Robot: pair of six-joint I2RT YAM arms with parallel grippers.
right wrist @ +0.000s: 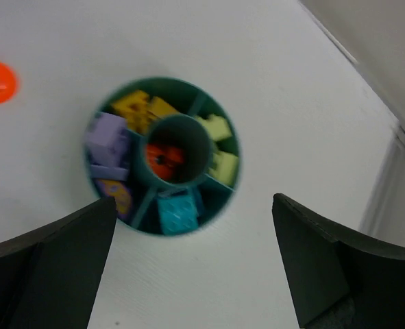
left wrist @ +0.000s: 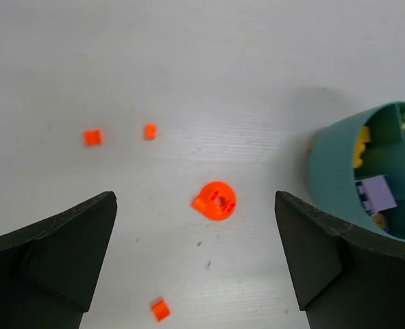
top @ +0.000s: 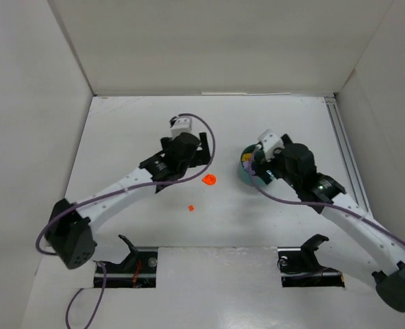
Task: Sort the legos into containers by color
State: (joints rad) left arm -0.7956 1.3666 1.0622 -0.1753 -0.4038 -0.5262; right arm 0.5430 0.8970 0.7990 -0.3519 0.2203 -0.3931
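Teal all round, looking down into the dish (right wrist: 212,197) from the right wrist: seeing yellow bricks (right wrist: 140,106) upper left, pale yellow-green bricks (right wrist: 219,147) right, a blue-teal brick (right wrist: 177,211) at the bottom, purple bricks (right wrist: 106,140) left, a red-orange piece (right wrist: 162,156) inside the central tube (right wrist: 192,133). Hovering above it with the right gripper (right wrist: 194,202) spread wide, gripping nothing. Holding the left gripper (left wrist: 195,197) wide apart too, empty, over a round orange piece (left wrist: 215,200) lying on the table (left wrist: 188,55) near the dish; spotting small orange bits (left wrist: 92,137) scattered around.

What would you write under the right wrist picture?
Open right gripper above the teal dish, colored bricks in its compartments.
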